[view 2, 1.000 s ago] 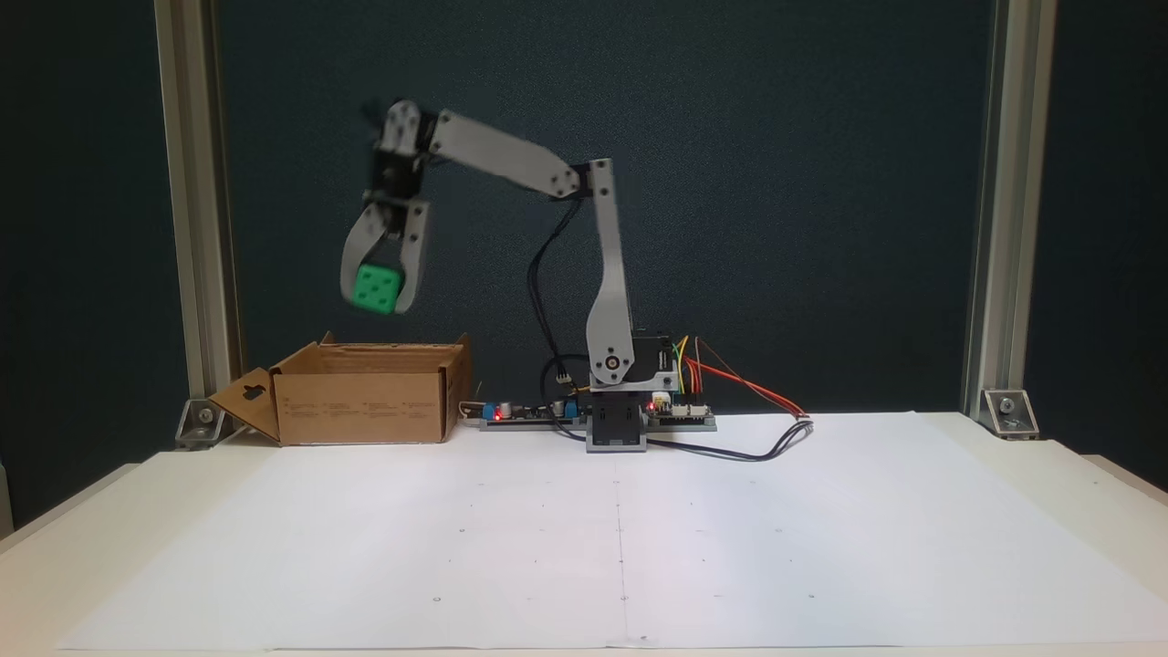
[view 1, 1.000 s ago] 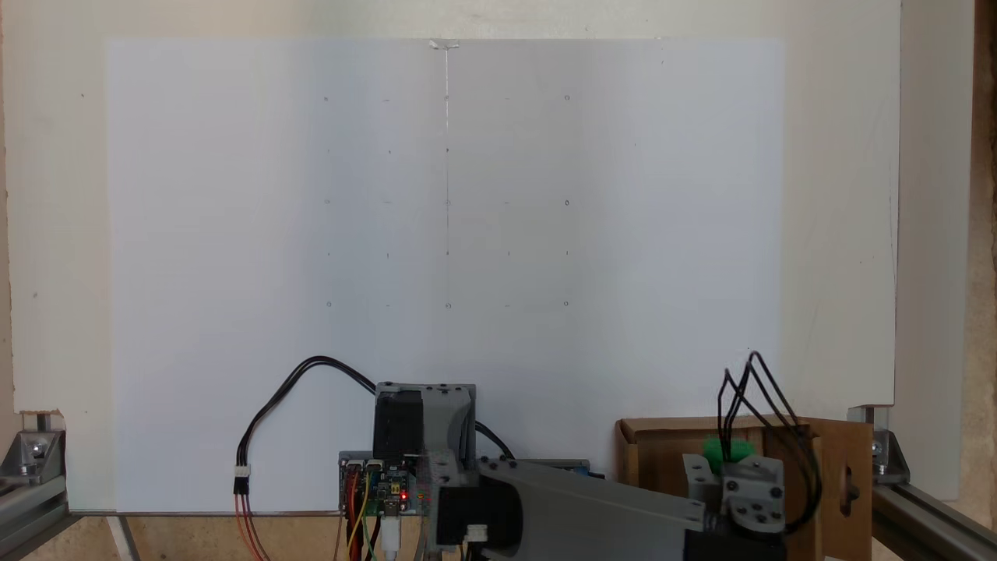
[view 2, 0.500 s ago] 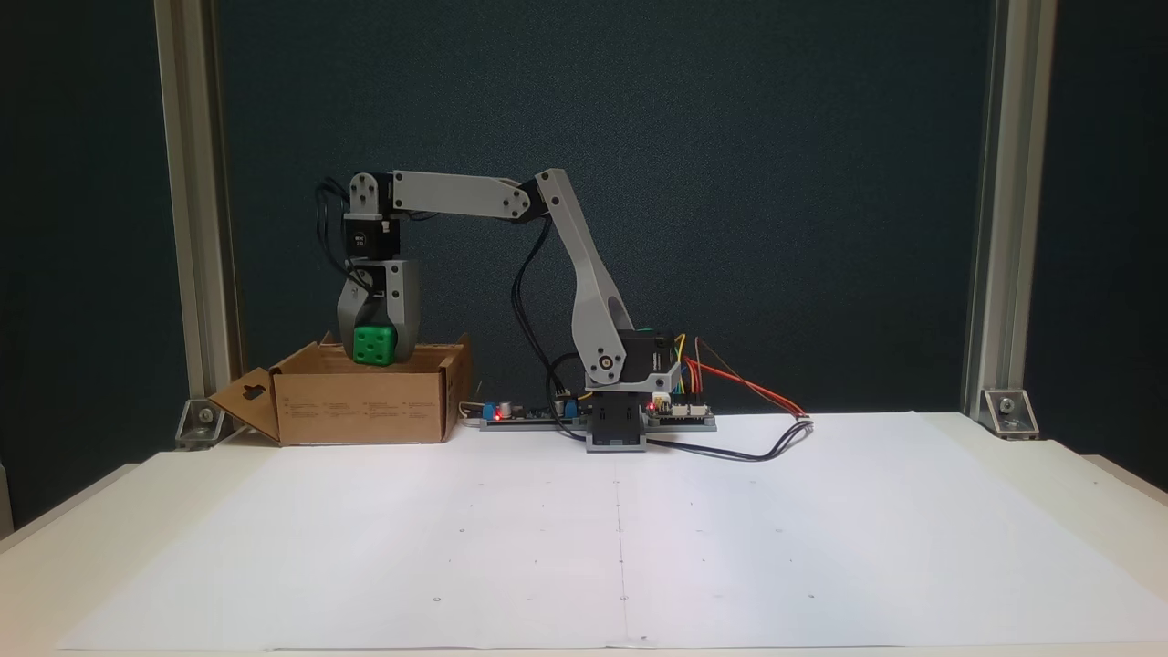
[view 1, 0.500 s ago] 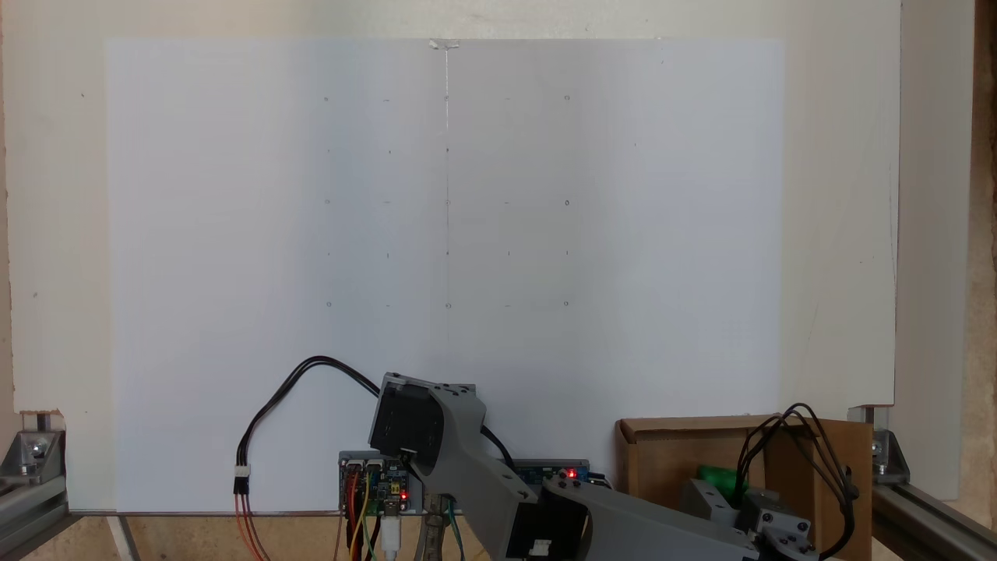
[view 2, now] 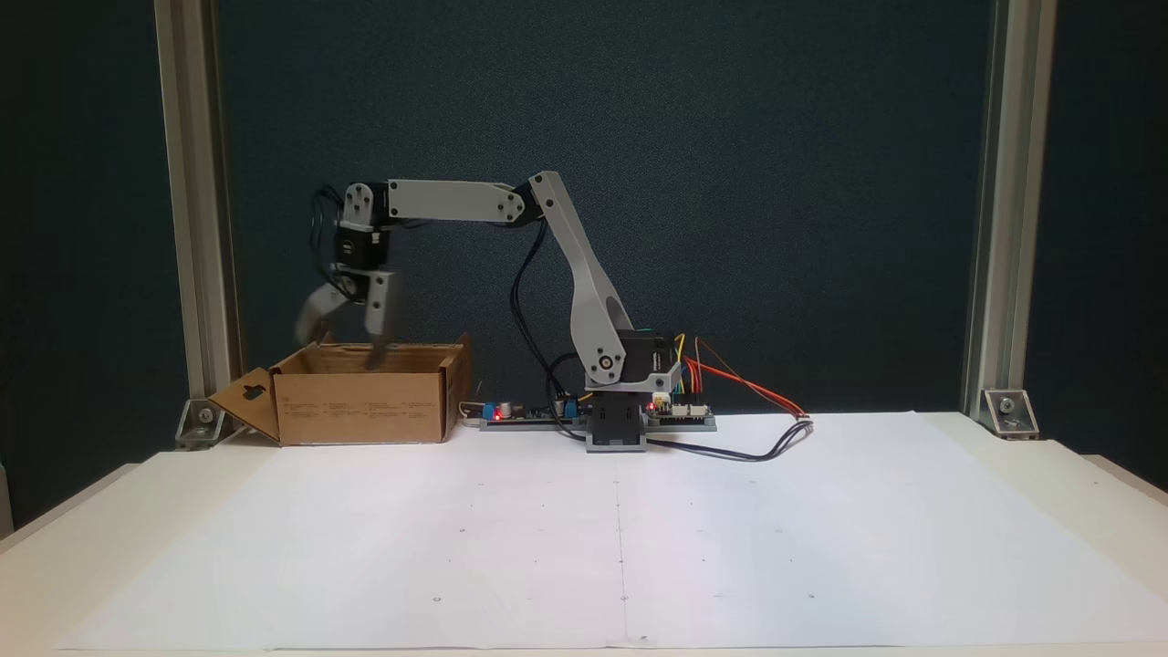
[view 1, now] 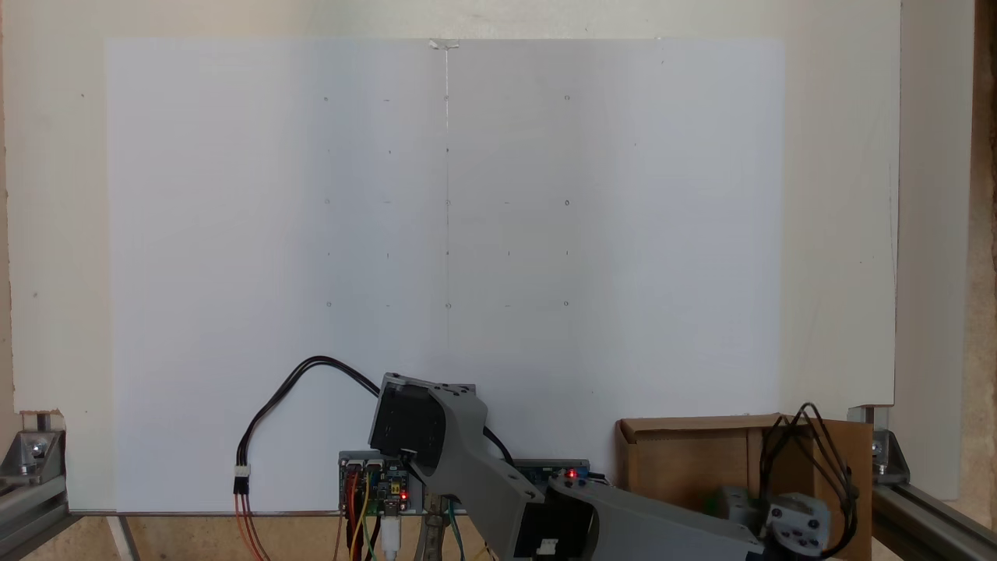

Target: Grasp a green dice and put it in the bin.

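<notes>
The brown cardboard bin [view 2: 365, 406] stands at the left of the table, its keyhole flap [view 2: 246, 401] folded outward. My gripper [view 2: 339, 347] hangs at a tilt over the bin's opening, open, with one jaw swung out to the left and blurred and nothing between the jaws. The green dice is hidden from view. From above, the bin [view 1: 685, 460] sits at the lower right, and the arm's wrist [view 1: 794, 523] with its black cables reaches over the bin's inside.
The arm's base [view 2: 620, 429] and its circuit boards [view 2: 525, 412] with coloured wires stand right of the bin. A black cable [view 2: 757, 452] loops onto the white paper sheet [view 2: 620, 538]. Aluminium posts [view 2: 192, 210] flank the table.
The gripper came down with the green dice to the bin's rim, then opened. The dice has left the jaws and is no longer seen.
</notes>
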`<state>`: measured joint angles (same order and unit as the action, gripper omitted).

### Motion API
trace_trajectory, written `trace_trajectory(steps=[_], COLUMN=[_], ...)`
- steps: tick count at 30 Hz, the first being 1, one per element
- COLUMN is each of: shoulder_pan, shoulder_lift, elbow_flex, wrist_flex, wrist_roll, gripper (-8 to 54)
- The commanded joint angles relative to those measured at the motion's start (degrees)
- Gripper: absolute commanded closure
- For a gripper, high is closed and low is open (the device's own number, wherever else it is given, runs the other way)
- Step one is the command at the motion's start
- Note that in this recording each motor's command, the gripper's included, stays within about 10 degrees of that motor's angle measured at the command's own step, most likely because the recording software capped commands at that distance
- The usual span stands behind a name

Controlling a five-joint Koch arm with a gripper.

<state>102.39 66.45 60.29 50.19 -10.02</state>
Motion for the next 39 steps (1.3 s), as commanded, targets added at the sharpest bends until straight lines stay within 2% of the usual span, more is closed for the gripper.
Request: trace_trajectory(steps=[1, 6, 24, 32, 39], shoulder_pan=[-4.92, -18.63, -89.47, -110.92, -111.71], shoulder_lift=[6.94, 15.21, 33.93, 41.75, 50.62], elbow_flex=[-2.99, -2.99, 0.35, 16.96, 39.64], wrist_flex=[-5.71, -11.51, -12.22, -13.89, -33.03], wrist_roll=[6.68, 13.97, 13.89, 14.15, 14.06], gripper=[1.5, 1.6, 1.4, 0.6, 0.1])
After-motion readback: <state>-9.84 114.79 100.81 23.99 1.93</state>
